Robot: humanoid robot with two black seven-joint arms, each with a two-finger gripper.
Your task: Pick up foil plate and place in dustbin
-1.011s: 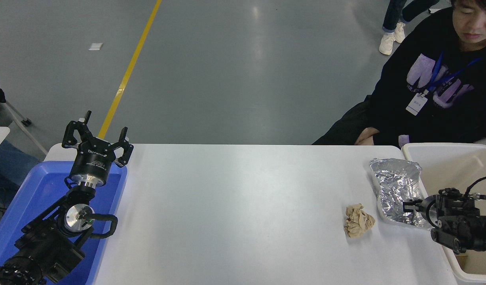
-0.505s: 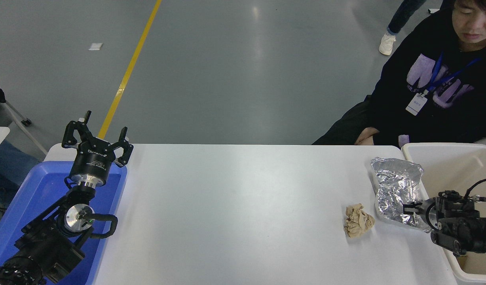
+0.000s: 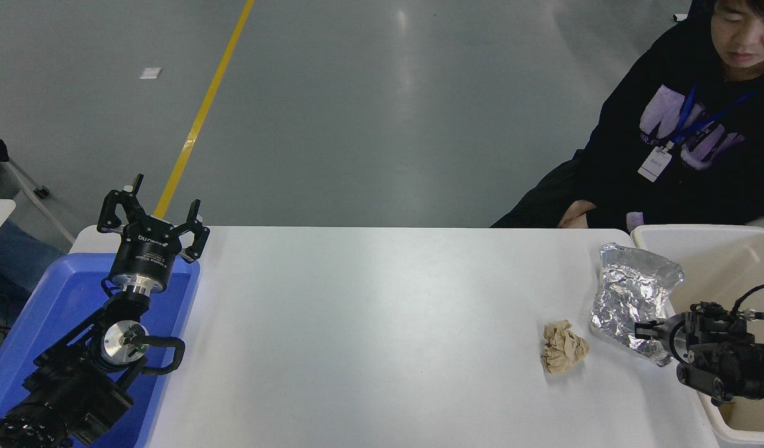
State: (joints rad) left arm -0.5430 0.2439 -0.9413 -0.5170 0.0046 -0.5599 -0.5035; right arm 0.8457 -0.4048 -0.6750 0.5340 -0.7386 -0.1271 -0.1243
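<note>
The crinkled silver foil plate (image 3: 634,292) is at the table's right end, tilted up with its far end raised over the rim of the cream-white dustbin (image 3: 712,233). My right gripper (image 3: 647,330) is shut on the foil plate's near edge, coming in from the right edge over the bin's left rim. My left gripper (image 3: 152,218) is parked at the lower left, open and empty, above the blue tray.
A tan crumpled paper ball (image 3: 563,346) lies on the white table (image 3: 382,323) just left of the foil plate. A blue plastic tray (image 3: 52,311) sits under my left arm. A person in a black sweatshirt (image 3: 687,137) sits at the far right behind the bin.
My right gripper has closed on the foil plate's near edge; the plate has tilted up and shifted toward the dustbin. The left arm has not moved.
</note>
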